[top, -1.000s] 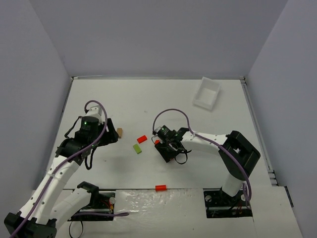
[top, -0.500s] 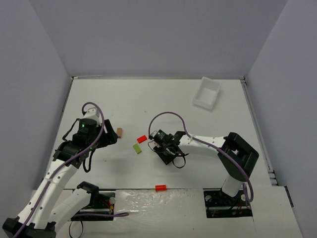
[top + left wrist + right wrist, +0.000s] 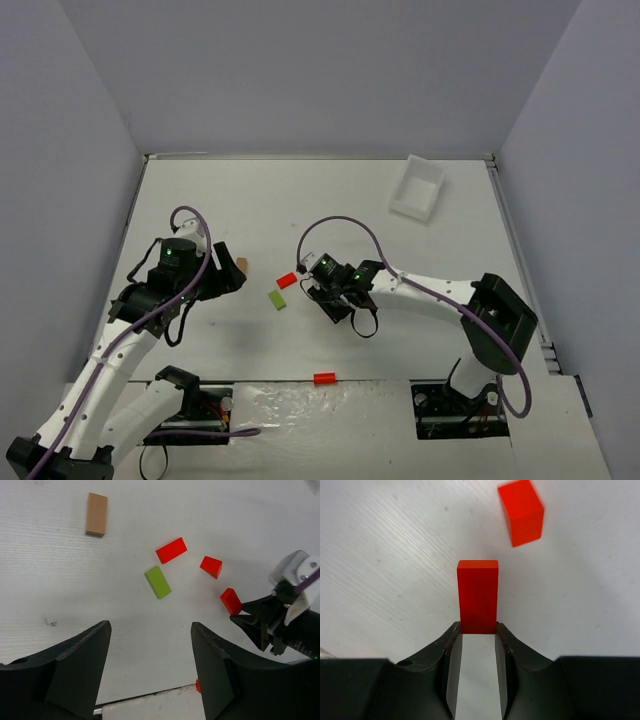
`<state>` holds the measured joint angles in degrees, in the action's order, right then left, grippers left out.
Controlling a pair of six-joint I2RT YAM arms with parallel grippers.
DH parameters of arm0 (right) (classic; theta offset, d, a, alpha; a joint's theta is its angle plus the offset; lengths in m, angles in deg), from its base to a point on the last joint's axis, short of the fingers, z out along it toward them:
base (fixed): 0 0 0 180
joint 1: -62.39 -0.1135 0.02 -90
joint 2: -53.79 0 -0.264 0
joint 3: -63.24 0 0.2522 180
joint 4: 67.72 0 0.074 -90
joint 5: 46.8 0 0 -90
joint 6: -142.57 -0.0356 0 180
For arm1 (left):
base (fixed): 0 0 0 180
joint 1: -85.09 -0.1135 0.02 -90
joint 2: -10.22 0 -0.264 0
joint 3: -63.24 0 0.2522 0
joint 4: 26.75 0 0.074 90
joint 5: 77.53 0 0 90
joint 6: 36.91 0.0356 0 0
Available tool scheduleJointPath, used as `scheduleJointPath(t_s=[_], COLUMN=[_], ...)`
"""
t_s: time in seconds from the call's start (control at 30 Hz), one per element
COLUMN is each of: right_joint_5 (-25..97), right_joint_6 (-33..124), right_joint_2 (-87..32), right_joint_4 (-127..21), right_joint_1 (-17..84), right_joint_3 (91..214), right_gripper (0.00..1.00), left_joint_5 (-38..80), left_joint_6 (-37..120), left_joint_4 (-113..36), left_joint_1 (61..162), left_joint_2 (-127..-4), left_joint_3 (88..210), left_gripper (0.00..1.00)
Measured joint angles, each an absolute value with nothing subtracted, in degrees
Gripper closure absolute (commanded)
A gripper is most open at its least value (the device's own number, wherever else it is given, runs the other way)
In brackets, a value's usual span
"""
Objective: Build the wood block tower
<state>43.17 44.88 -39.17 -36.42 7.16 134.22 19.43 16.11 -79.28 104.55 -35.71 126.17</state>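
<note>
The left hand (image 3: 150,630) is held part-open and empty over the bench (image 3: 50,580), the tan block (image 3: 96,514) and green block (image 3: 158,582) are seen lying loose ahead of it, and a red block (image 3: 477,596), long axis pointing straight out, is gripped by its near end in the right hand (image 3: 477,628).

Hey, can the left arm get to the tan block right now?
Probably yes. The left gripper is open, and the tan block lies by itself just ahead of it, with nothing between them.
</note>
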Motion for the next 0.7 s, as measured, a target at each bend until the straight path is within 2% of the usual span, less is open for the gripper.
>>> scheduleJointPath(t_s=[0.3, 0.57, 0.7], right_joint_5=[42.6, 39.5, 38.7], right_joint_6=[51.3, 54.5, 55.2], right_joint_2=[-15.9, -12.4, -11.6], right_joint_4=[-45.7, -48.6, -48.7], right_joint_1=[7.1, 7.1, 7.1], right_joint_3=[134.8, 134.6, 134.6], right_gripper=[1.0, 1.0, 1.0], left_joint_5=[32.5, 38.1, 38.7], left_joint_6=[9.4, 5.2, 4.7], left_joint_4=[-71.0, -63.8, -61.8], left_joint_1=[104.8, 113.8, 115.7], left_joint_2=[-42.4, -51.3, -54.1], left_joint_3=[133.7, 143.8, 146.0], left_gripper=[0.38, 0.39, 0.43])
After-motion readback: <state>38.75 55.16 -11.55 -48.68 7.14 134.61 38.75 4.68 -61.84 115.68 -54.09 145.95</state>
